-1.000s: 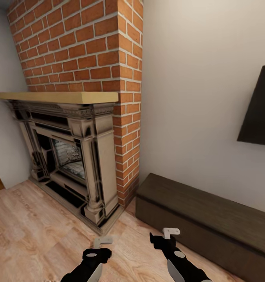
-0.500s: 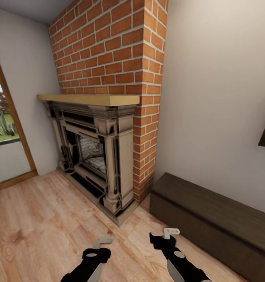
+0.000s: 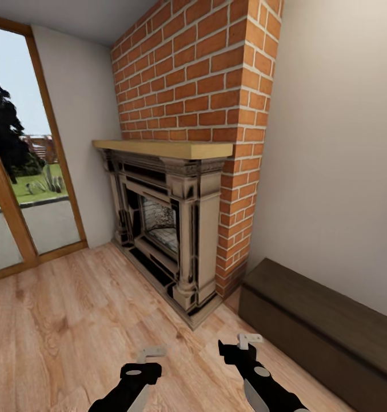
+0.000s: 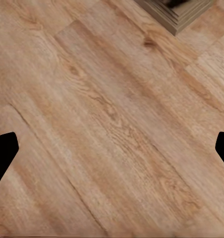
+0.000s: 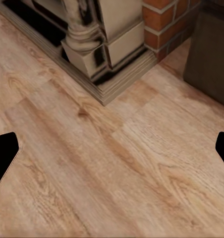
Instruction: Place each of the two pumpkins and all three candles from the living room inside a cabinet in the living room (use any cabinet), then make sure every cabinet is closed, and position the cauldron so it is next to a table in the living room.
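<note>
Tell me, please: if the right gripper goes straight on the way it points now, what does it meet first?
Most likely the bare wooden floor. The right gripper is open and empty, and the fireplace base and cabinet sit off its line, though depth is uncertain.

red brick chimney (image 3: 199, 74) (pale mortar), dark brown cabinet (image 3: 324, 326)

View turned leftward: fireplace (image 3: 170, 229) and brick chimney (image 3: 204, 74) displaced rightward in frame; glazed door (image 3: 22, 166) with garden now revealed at left; wall-mounted TV lost from frame; cabinet (image 3: 324, 326) shown shorter.
</note>
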